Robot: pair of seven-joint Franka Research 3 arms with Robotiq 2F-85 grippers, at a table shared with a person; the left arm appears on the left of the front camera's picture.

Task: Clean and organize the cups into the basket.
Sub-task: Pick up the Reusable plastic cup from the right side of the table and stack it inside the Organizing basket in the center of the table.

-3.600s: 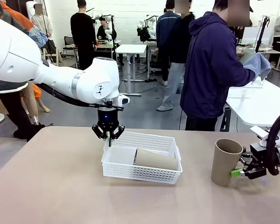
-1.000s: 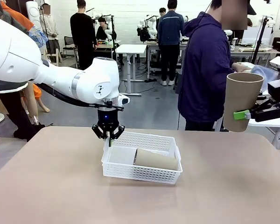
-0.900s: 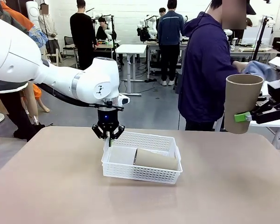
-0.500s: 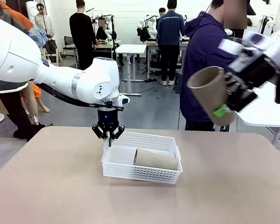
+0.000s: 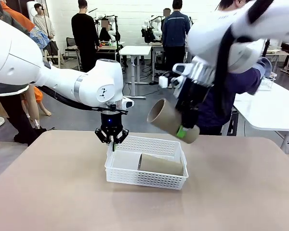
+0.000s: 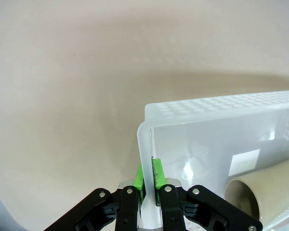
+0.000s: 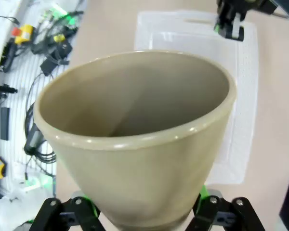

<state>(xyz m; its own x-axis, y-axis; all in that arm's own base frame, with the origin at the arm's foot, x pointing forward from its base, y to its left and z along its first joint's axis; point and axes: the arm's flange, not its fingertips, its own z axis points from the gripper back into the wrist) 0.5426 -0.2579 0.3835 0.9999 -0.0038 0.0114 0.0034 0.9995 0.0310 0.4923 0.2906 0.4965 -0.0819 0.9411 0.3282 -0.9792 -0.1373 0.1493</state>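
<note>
The white perforated basket (image 5: pixel 135 179) sits mid-table with one tan cup (image 5: pixel 161 165) lying on its side inside. My left gripper (image 5: pixel 112 140) is shut on the basket's far-left rim (image 6: pixel 145 126); its green pads (image 6: pixel 157 177) clamp the wall, and the lying tan cup (image 6: pixel 272 187) is at the right of that view. My right gripper (image 5: pixel 184 129) is shut on a second tan cup (image 5: pixel 168 119), held tilted in the air, mouth toward the left, above the basket's far right side. The held tan cup (image 7: pixel 135 134) looms large over the basket (image 7: pixel 245 96) below.
A person in a purple hoodie (image 5: pixel 231 91) stands at the far side behind my right arm. A white table (image 5: pixel 272 108) stands at the right beyond ours. Bare tabletop (image 5: pixel 53 192) surrounds the basket. Cables and tools (image 7: pixel 33 33) lie on the floor.
My right arm has swung the tan cup from the right edge leftward and tipped it from upright to slanted, ending above the basket. Left arm and basket have not moved.
</note>
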